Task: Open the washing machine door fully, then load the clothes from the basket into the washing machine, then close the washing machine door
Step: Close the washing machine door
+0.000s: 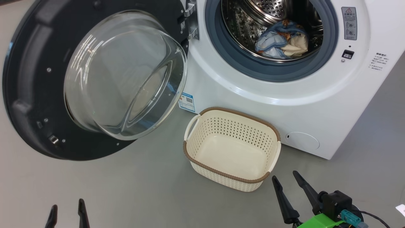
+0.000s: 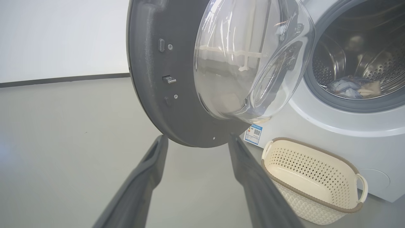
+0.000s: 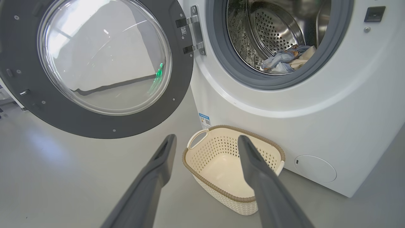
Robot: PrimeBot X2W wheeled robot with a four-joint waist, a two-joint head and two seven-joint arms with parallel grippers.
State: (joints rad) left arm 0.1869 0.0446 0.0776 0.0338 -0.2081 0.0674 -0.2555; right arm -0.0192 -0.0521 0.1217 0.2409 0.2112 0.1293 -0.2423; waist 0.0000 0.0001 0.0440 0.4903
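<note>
Left gripper point(image 1: 67, 203), bottom left of head view: two long dark fingers spread, nothing pinched. Left wrist view agrees, with the fingers parted above the plain grey floor point(image 2: 63, 142).
Right gripper point(image 1: 284, 174), bottom right: fingers also spread and gripping nothing, tips near the front right corner of the basket.
Small rectangular cream plastic basket with perforated sides and brown woven-look rim point(image 1: 234, 129), centre frame: upright on the floor, bare bottom showing, just in front of the machine's lower panel.
Small blue label sticker point(image 1: 186, 102) on that panel, just behind the basket's left handle.
Large round door with glossy black rim and bulging clear glass bowl point(image 1: 28, 95), upper left: swung wide open on its hinge.
Big white front-loading washing machine point(image 1: 284, 104), upper right.
Clothes point(image 1: 281, 39), blue and cream fabric with orange print: bunched low in the perforated steel drum point(image 1: 272, 9), behind the grey rubber ring point(image 1: 227, 53).
</note>
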